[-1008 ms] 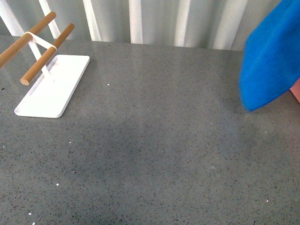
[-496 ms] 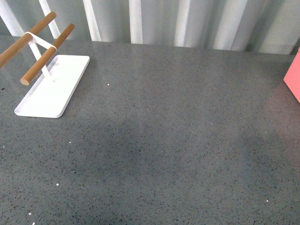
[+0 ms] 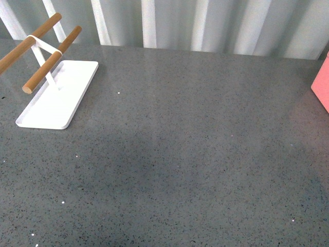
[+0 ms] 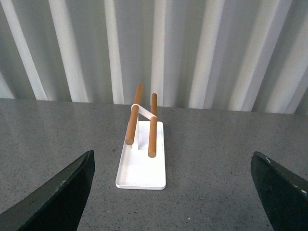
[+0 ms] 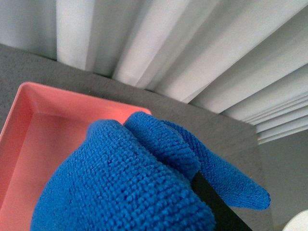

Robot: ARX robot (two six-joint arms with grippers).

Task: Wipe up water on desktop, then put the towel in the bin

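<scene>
Right pincer (image 5: 208, 198) clamped on bunched towel (image 5: 125, 178), which hides most of it. Bin (image 5: 29, 144) just beyond, on bench (image 5: 29, 62). Left pincer (image 4: 172, 158) spread wide; white tray (image 4: 142, 174) with wooden rods (image 4: 152, 137) ahead, ribbed wall (image 4: 216, 48) behind.

The left fingers (image 4: 57, 195) were matte black, tapering wedges with faint pale specks; the right finger (image 5: 219, 209) was plain black.

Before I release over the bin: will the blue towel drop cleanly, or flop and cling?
Likely floppy: the towel hangs bunched in soft folds. Its looped pile may cling briefly on release. Soft cloth, so probably light.
</scene>
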